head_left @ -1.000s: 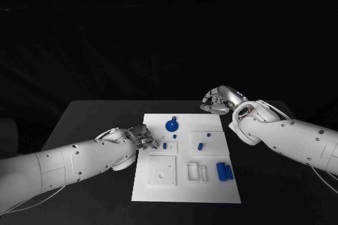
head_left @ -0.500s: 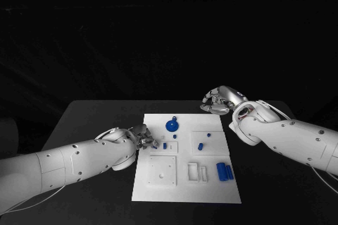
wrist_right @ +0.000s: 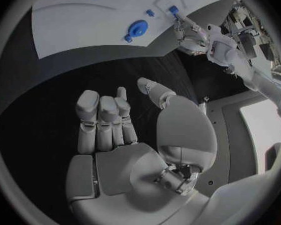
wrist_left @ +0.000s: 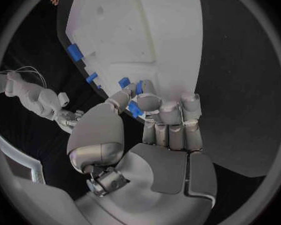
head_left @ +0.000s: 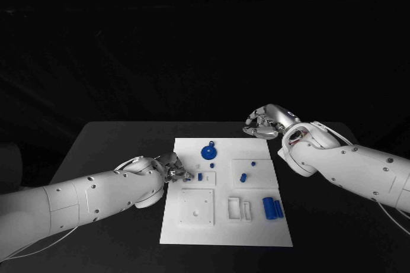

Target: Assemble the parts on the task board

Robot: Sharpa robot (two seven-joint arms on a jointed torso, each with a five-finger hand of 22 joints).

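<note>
the left hand point(head_left: 173, 168) pinches a small blue part point(wrist_left: 133, 108) at the task board's point(head_left: 224, 231) edge, while the right hand point(head_left: 263, 122) hovers with fingers curled, holding nothing.

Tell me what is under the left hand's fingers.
The left hand pinches a small blue part over the task board. The fingers cover some of the part.

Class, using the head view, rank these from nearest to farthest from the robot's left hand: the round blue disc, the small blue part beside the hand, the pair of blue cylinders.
1. Small blue part, on the board right beside the left hand.
2. Round blue disc, toward the board's far end.
3. Pair of blue cylinders, near the board's right edge, closer to the robot.
</note>
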